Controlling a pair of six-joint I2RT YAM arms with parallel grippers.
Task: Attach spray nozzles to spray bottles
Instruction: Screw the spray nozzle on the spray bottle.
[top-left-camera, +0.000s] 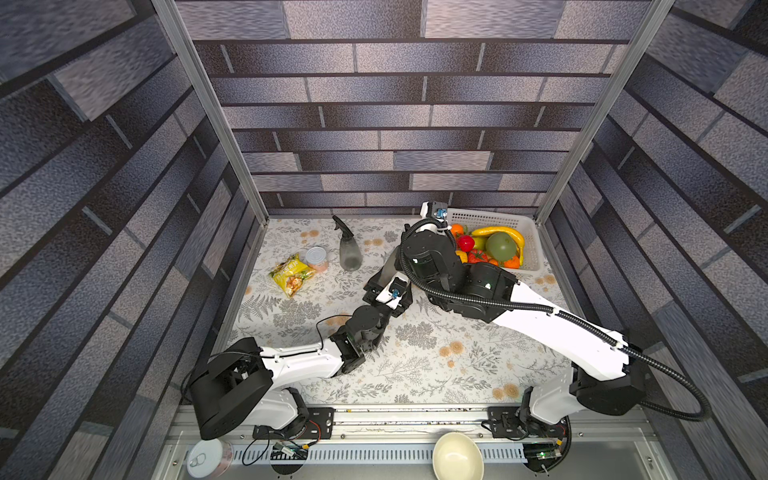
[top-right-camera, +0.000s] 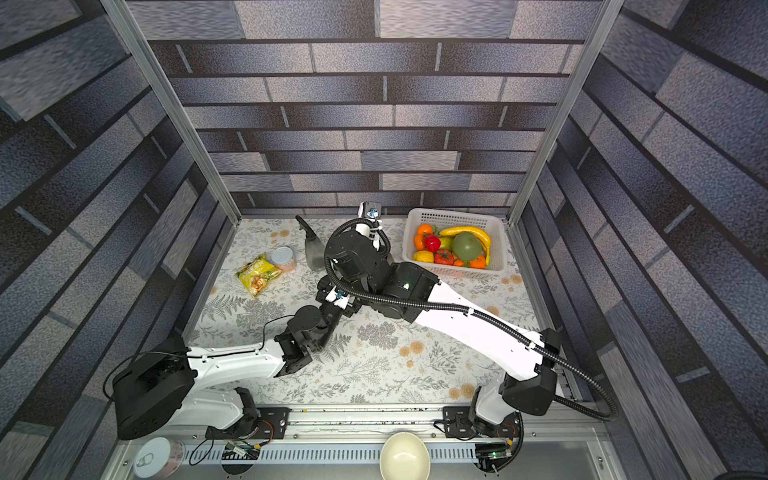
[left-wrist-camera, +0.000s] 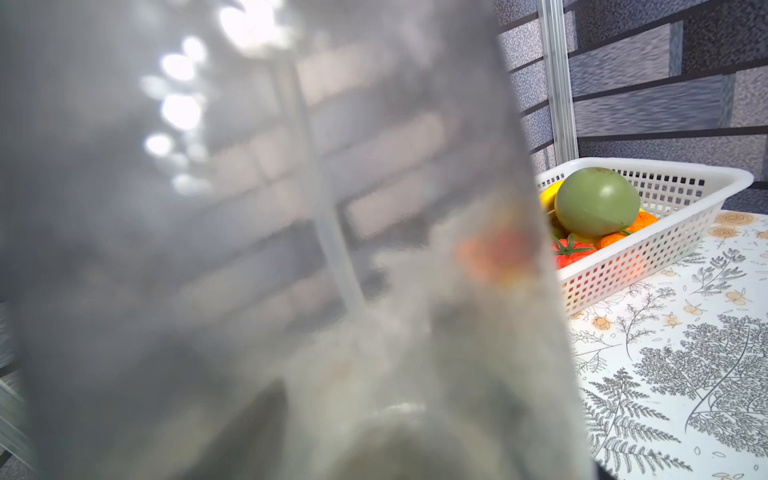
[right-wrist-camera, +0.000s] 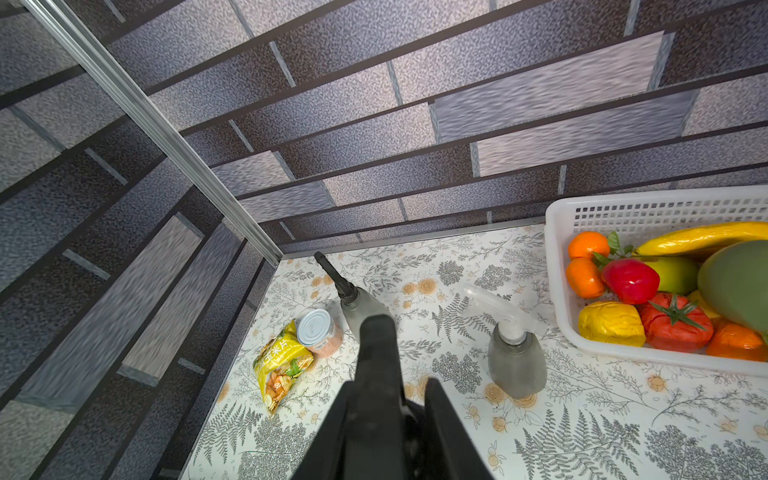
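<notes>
A: Where's the last bottle (left-wrist-camera: 249, 249)?
B: I see it filling left wrist view. Black nozzle (right-wrist-camera: 376, 345) stands btwn right gripper (right-wrist-camera: 392, 390) fingers, long axis toward frame top. Clamped or loose? Clamped (bottle in left gripper (top-left-camera: 388, 270) too).

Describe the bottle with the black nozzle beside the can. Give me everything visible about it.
The bottle is smoky grey translucent plastic, cone-shaped, with a wide rounded base that narrows to a neck. A black nozzle sits on the neck, its long spout aimed toward the back left corner. The bottle stands upright on the floral table near the back wall. It is close beside the can, with a small gap between them. Nothing but the table touches it.
</notes>
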